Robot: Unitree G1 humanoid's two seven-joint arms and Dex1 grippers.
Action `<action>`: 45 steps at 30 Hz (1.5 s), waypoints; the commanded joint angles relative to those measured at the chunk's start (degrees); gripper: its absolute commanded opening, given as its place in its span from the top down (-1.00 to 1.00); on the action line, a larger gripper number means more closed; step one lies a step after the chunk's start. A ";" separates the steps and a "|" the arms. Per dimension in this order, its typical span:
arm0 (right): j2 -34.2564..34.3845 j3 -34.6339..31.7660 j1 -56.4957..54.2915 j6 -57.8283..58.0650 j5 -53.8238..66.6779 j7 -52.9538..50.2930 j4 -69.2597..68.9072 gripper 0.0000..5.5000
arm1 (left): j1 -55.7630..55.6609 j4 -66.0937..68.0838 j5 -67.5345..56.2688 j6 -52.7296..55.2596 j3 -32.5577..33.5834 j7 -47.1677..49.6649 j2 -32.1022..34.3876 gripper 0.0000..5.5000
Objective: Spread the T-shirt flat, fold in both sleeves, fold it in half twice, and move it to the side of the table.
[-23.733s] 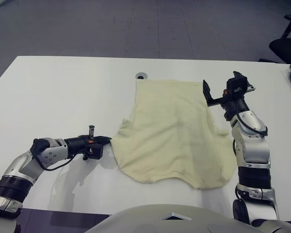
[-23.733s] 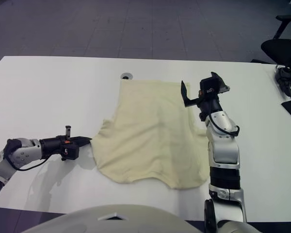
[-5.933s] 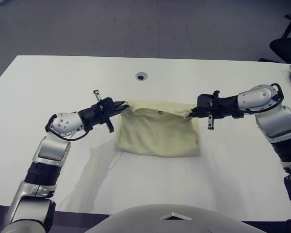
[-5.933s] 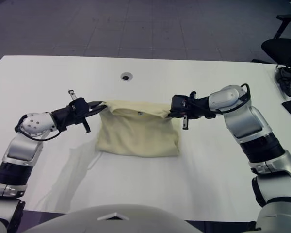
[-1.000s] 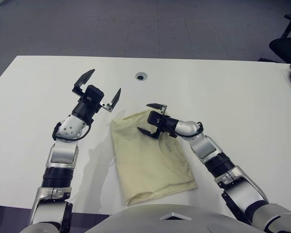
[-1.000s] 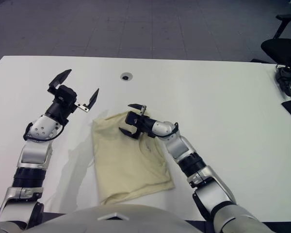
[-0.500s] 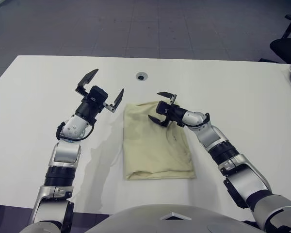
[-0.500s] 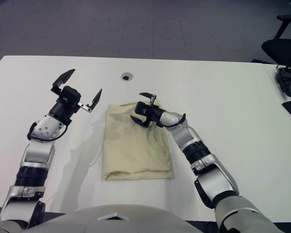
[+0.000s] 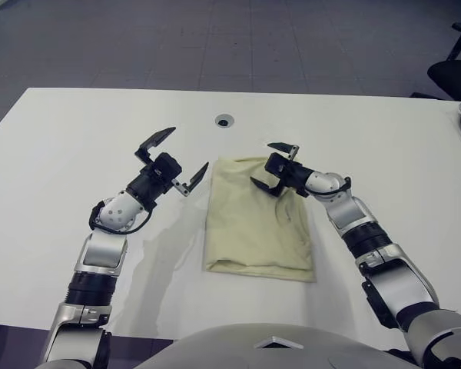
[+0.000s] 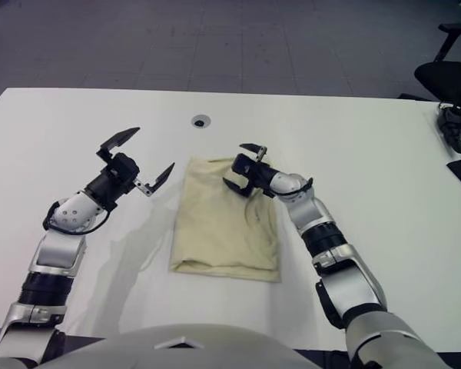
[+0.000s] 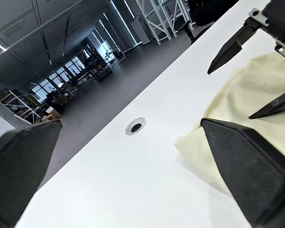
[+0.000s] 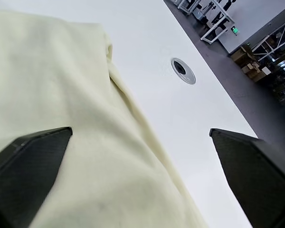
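T-shirt [image 9: 255, 224] slid right, long axis near-to-far

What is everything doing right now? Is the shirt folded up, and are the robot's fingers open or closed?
Shirt: folded into a small rectangle, lying flat on the table.
Left fingers: open, holding nothing, raised beside the shirt's left side.
Right fingers: open, gripping nothing, over the shirt's far end.
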 commanded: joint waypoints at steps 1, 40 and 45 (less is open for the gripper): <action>1.45 -5.78 -0.96 5.53 6.75 2.06 -5.31 -0.96 | 1.98 -5.59 -3.16 0.27 0.25 -3.25 1.69 -0.96; -33.95 -7.07 53.98 20.22 -6.57 17.34 -68.60 -0.64 | 24.97 -25.45 19.94 -4.81 -10.25 -17.85 20.89 -0.96; -34.18 -6.96 54.10 20.02 -6.65 17.21 -68.74 -0.32 | 24.45 -25.60 20.09 -4.58 -11.15 -17.37 21.05 -0.96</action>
